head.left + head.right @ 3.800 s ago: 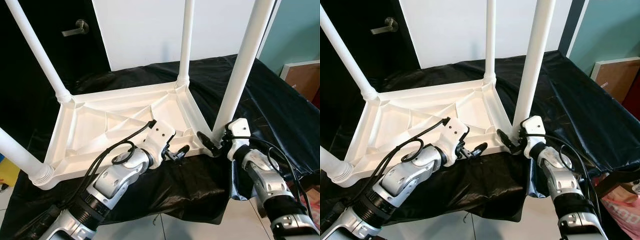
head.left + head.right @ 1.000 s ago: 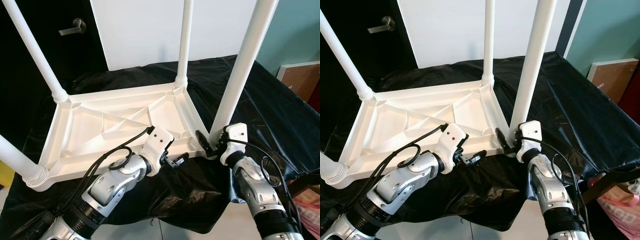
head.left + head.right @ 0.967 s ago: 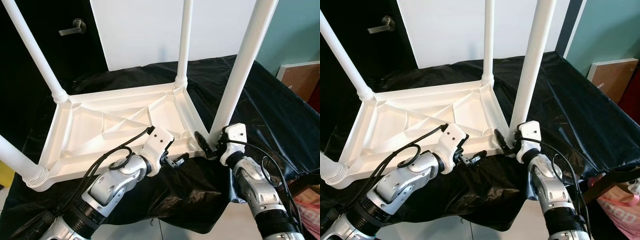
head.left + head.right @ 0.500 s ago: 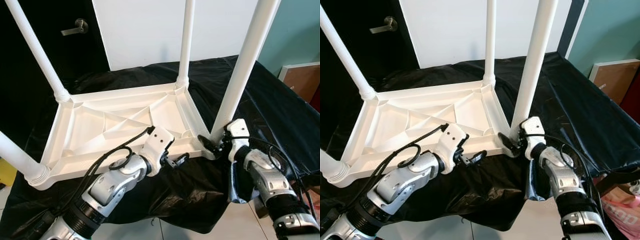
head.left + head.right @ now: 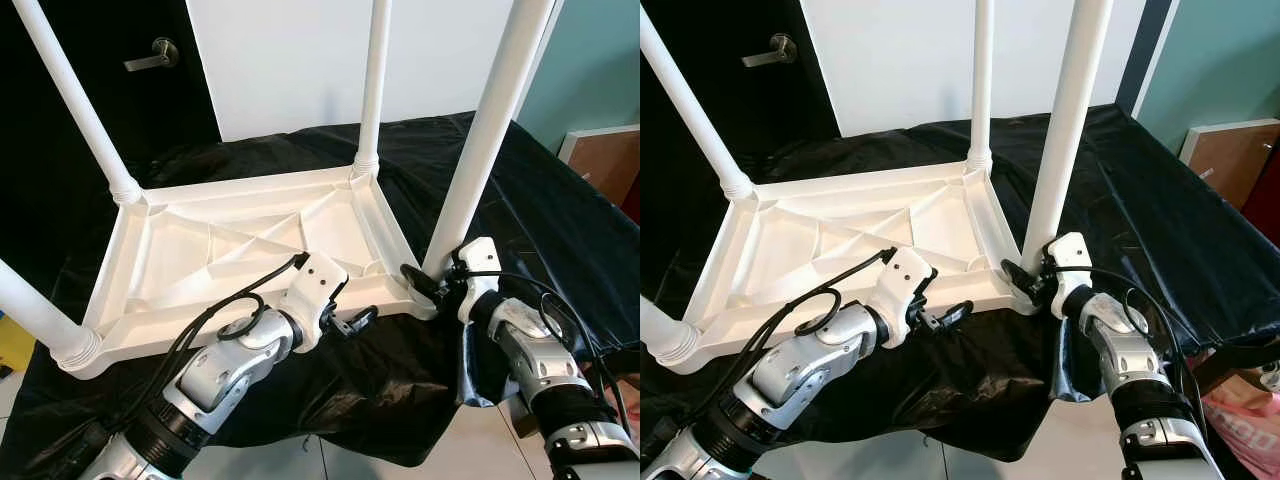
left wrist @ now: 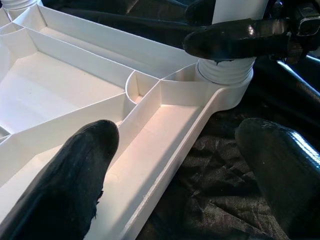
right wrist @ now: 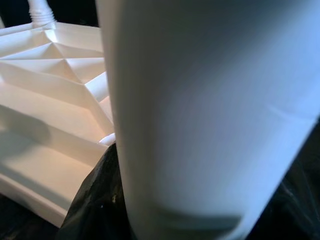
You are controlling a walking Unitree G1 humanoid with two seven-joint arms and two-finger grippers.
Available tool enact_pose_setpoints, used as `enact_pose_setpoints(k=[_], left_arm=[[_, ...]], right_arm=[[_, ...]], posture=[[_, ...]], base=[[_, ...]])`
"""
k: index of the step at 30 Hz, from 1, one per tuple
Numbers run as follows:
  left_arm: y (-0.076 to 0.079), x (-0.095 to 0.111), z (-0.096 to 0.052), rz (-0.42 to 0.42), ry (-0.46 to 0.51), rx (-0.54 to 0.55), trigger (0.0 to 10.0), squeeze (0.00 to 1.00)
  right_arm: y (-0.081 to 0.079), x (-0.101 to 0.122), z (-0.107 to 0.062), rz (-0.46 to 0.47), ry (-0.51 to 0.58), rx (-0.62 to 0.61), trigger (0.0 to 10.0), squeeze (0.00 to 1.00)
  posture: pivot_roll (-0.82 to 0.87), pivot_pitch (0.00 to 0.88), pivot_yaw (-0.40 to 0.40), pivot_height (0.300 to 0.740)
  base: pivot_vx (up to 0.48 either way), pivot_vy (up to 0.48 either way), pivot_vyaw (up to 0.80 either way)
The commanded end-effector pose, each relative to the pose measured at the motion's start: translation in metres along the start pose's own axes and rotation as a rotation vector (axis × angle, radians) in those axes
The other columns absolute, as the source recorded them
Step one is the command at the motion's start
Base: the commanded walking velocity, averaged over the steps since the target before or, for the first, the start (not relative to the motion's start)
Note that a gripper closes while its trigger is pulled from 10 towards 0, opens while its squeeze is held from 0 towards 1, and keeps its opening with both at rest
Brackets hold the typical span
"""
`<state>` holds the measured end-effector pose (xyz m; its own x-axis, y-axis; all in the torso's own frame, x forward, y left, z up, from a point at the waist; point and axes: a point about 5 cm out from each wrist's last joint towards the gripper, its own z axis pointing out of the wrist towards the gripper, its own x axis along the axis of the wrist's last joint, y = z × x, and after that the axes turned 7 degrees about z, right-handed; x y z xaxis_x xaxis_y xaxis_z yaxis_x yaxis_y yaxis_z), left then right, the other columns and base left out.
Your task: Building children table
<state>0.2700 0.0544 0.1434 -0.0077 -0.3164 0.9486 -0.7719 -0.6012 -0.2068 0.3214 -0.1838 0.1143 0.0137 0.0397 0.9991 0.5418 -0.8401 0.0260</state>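
Black plastic sheeting (image 5: 400, 380) drapes the surface nearest us. On it lies the upturned white plastic children's table (image 5: 230, 250). Our left gripper (image 5: 352, 322) straddles its near rim, fingers spread open. Our right gripper (image 5: 420, 285) clasps the base of the near-right white tubular leg (image 5: 480, 150). Farther back stands a white wall panel (image 5: 290, 60).

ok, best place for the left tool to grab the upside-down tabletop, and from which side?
Probably the near long rim of the tabletop, from the robot's side. The table lies inverted with that thin upright wall exposed over the black cloth. The left tool already straddles it, one finger inside, one outside. The right tool is at the near-right leg.
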Motion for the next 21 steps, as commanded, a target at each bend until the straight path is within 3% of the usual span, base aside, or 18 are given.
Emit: enact_pose_setpoints(k=[1, 5, 10, 12, 21], left_arm=[[0.012, 0.000, -0.003, 0.003, 0.014, -0.201, 10.0, 0.00], [0.013, 0.000, -0.002, 0.005, 0.014, -0.204, 10.0, 0.00], [0.013, 0.000, -0.002, 0.005, 0.014, -0.206, 10.0, 0.00], [0.014, -0.001, -0.002, 0.006, 0.012, -0.208, 10.0, 0.00], [0.015, -0.001, -0.001, 0.004, 0.012, -0.208, 10.0, 0.00]], right_arm=[[-0.004, -0.010, -0.003, 0.012, -0.028, -0.039, 10.0, 0.00], [-0.012, -0.012, -0.003, 0.055, 0.021, -0.121, 10.0, 0.00], [-0.015, -0.012, -0.003, 0.071, 0.035, -0.137, 10.0, 0.00], [-0.026, -0.013, 0.000, 0.098, 0.068, -0.214, 10.0, 0.00], [-0.041, -0.015, 0.004, 0.157, 0.093, -0.375, 10.0, 0.00]], posture=[[-0.13, 0.000, 0.021, 0.740], [-0.13, 0.000, 0.016, 0.740], [-0.13, 0.000, 0.017, 0.740], [-0.13, 0.000, 0.013, 0.740], [-0.14, 0.000, 0.009, 0.740]], base=[[0.000, 0.000, 0.00], [0.000, 0.000, 0.00], [0.000, 0.000, 0.00], [0.000, 0.000, 0.00], [0.000, 0.000, 0.00]])
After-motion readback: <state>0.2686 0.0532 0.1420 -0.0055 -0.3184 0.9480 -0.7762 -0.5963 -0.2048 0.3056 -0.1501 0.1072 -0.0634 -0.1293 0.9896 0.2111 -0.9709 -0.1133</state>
